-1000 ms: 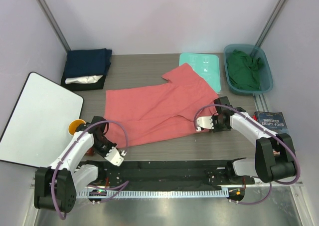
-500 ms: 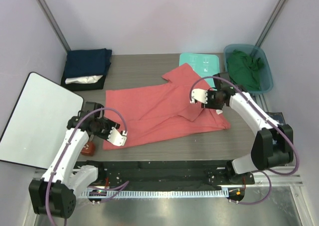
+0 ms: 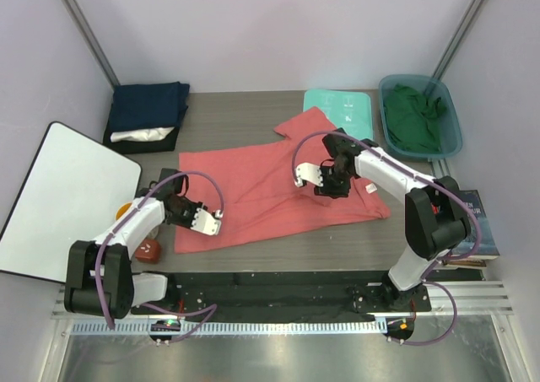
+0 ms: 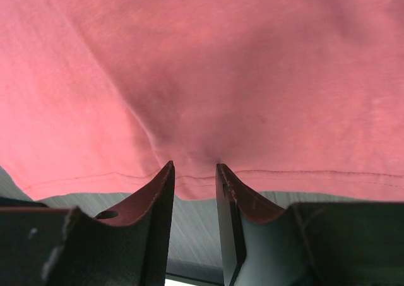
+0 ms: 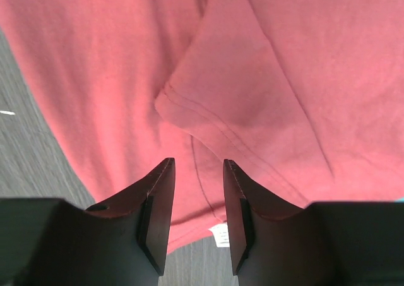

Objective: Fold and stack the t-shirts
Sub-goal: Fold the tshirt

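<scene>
The coral-red t-shirt [image 3: 261, 188] lies spread on the table, its right part folded over. My left gripper [image 3: 209, 222] is at its lower-left hem. In the left wrist view the jaws [image 4: 192, 165] stand slightly apart with the hem [image 4: 284, 175] just beyond the tips and nothing between them. My right gripper [image 3: 308, 177] hovers over the shirt's right middle. In the right wrist view it [image 5: 197, 161] is open above a folded seam [image 5: 208, 125] and a white label [image 5: 221, 234]. A navy t-shirt [image 3: 150, 108] lies on a white one [image 3: 139, 134] at the back left. A dark green t-shirt [image 3: 413, 116] lies in the bin.
A teal bin [image 3: 451, 116] stands at the back right, with a mint-green board [image 3: 348, 112] beside it. A white board [image 3: 63, 196] lies at the left. A book [image 3: 464, 207] lies at the right edge. An orange thing [image 3: 126, 211] and a red thing [image 3: 149, 250] sit by the left arm.
My right gripper carried the shirt's lower-right corner up and leftward, folding it over, and now hovers further left. My left gripper moved toward the back, onto the lower-left hem.
</scene>
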Action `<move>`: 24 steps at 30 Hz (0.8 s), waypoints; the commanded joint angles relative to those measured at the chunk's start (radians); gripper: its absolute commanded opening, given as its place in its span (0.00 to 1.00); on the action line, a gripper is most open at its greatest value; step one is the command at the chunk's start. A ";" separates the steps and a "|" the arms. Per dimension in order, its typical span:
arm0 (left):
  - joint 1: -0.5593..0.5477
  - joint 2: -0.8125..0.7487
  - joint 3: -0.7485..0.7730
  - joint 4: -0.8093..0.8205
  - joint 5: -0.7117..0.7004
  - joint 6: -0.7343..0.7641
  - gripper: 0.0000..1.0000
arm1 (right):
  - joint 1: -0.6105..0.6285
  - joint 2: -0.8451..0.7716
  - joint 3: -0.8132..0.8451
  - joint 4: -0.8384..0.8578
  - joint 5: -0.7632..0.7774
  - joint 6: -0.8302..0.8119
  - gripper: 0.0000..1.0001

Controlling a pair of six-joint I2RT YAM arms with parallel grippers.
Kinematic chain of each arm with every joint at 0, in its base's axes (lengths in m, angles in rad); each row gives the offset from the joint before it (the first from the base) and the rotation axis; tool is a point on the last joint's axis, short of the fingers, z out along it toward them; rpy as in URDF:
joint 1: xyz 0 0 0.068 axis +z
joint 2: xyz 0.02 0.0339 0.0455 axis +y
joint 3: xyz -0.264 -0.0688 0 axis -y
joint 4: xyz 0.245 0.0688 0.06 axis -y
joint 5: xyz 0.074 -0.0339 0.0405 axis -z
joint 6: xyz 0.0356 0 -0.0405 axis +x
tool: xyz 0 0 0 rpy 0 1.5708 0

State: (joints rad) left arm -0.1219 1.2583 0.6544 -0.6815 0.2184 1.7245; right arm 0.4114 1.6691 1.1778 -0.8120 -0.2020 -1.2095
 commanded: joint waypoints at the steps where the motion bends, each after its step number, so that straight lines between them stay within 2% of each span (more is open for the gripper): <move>1: 0.004 -0.007 0.010 0.065 -0.011 -0.025 0.33 | 0.036 0.030 0.054 -0.032 -0.040 0.056 0.41; 10: 0.004 -0.013 0.001 0.066 -0.014 -0.028 0.32 | 0.090 0.112 0.069 0.008 -0.044 0.106 0.41; 15: 0.004 -0.033 -0.002 0.066 -0.005 -0.032 0.32 | 0.090 0.144 0.062 0.059 -0.001 0.117 0.36; 21: 0.004 -0.048 -0.009 0.060 0.002 -0.037 0.32 | 0.090 0.156 0.063 0.120 0.047 0.122 0.24; 24: 0.004 -0.045 -0.007 0.059 0.002 -0.036 0.31 | 0.090 0.152 0.068 0.119 0.058 0.114 0.06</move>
State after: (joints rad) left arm -0.1219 1.2320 0.6533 -0.6319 0.2028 1.7012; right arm 0.5022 1.8248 1.2148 -0.7303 -0.1741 -1.0981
